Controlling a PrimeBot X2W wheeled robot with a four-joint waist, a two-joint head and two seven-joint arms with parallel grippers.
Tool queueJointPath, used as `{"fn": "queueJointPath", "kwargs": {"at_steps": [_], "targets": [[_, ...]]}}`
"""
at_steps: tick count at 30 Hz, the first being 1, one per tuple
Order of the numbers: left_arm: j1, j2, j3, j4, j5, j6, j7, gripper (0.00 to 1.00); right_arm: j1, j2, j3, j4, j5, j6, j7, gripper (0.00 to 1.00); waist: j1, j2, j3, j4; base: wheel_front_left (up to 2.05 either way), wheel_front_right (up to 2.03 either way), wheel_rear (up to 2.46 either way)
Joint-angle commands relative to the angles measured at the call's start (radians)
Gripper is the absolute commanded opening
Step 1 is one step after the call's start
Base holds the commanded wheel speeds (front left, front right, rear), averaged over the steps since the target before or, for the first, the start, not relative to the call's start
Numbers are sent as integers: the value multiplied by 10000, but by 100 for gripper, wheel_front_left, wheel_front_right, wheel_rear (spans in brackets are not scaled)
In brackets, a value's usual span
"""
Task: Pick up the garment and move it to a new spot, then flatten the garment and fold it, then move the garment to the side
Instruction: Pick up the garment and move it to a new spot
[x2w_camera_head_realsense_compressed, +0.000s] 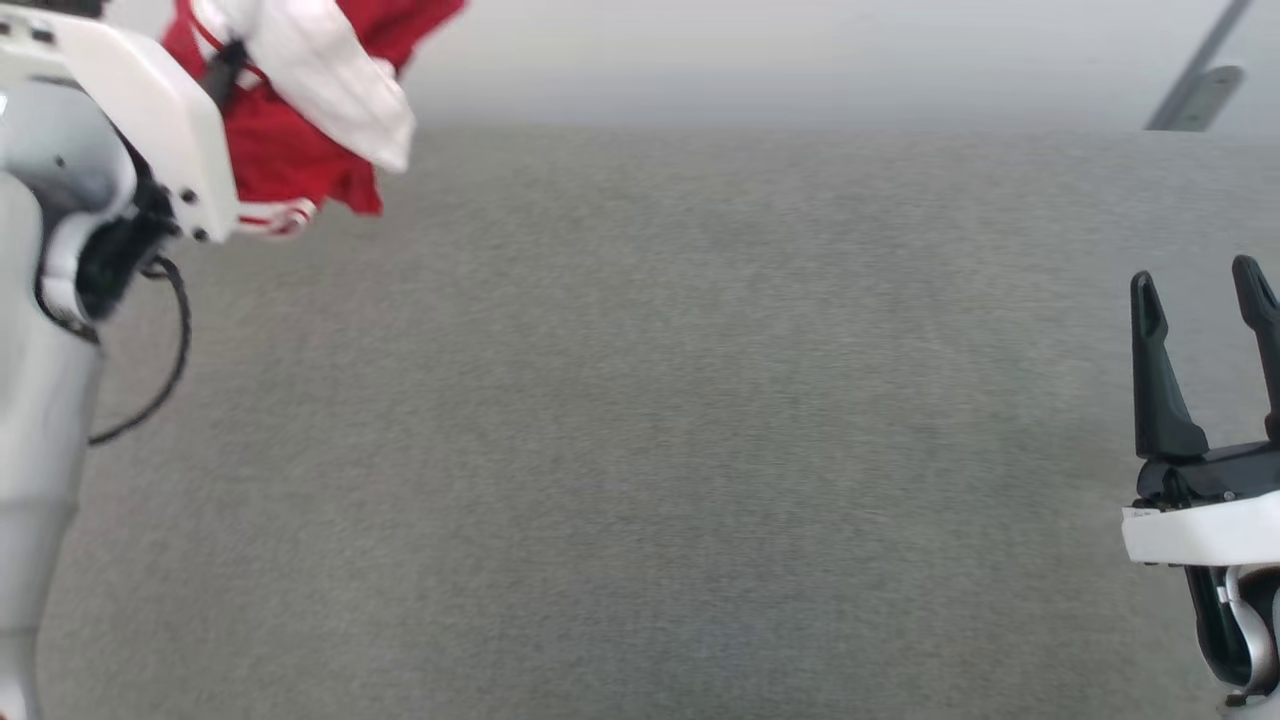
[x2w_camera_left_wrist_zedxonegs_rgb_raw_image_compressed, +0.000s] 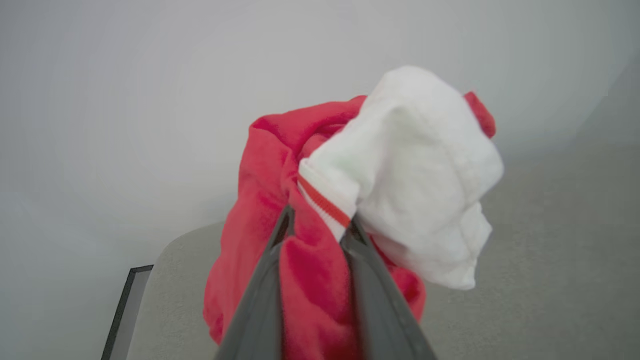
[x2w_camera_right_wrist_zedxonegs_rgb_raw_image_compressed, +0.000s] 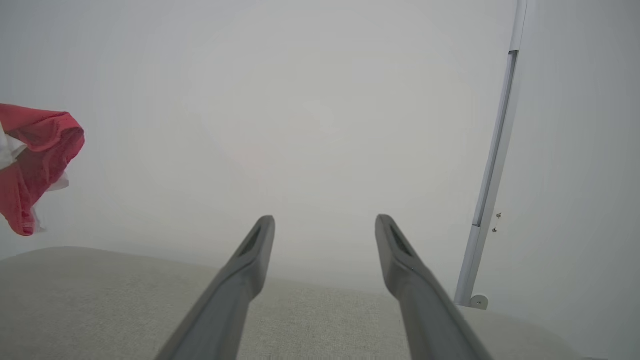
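The left gripper (x2w_camera_left_wrist_zedxonegs_rgb_raw_image_compressed: 320, 217) holds the red shirt (x2w_camera_left_wrist_zedxonegs_rgb_raw_image_compressed: 305, 290) in the air. Its two dark fingers stand narrow, closed on a fold of the red cloth, and the cloth fills the gap between them. A white sleeve end (x2w_camera_left_wrist_zedxonegs_rgb_raw_image_compressed: 415, 175), with a thin red stripe at its seam, bulges out to the right of the fingers. The rest of the shirt is bunched around the fingers.

In the head view the shirt (x2w_camera_head_realsense_compressed: 290, 150) is at the far left, raised above the grey surface (x2w_camera_head_realsense_compressed: 640, 400). Whether its lowest edge touches the surface, I cannot tell. The pale left arm (x2w_camera_head_realsense_compressed: 60, 250) rises along the left edge, and a black cable (x2w_camera_head_realsense_compressed: 178, 340) loops beside it.

The right gripper (x2w_camera_head_realsense_compressed: 1197, 277) is at the near right, well apart from the shirt. Its fingers are spread wide and there is nothing between them. In the right wrist view the right gripper (x2w_camera_right_wrist_zedxonegs_rgb_raw_image_compressed: 325, 222) points over the grey surface (x2w_camera_right_wrist_zedxonegs_rgb_raw_image_compressed: 100, 300) toward a pale wall. A part of the shirt (x2w_camera_right_wrist_zedxonegs_rgb_raw_image_compressed: 35, 165) shows at the left edge, in the air. A thin white pole (x2w_camera_right_wrist_zedxonegs_rgb_raw_image_compressed: 492, 165) stands at the far right.
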Motion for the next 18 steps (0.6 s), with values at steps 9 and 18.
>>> {"fn": "queueJointPath", "kwargs": {"at_steps": [9, 18], "targets": [[1753, 209, -226, -3362, -544, 777, 1563, 0, 83, 295, -733, 393, -324, -3, -51, 100, 0, 0, -103, -1298, 0, 0, 0], [2946, -218, -1295, -4728, -544, 1058, 2600, 0, -107, 713, -904, 647, -388, -3, -51, 100, 0, 0, 197, -2513, 0, 0, 0]]}}
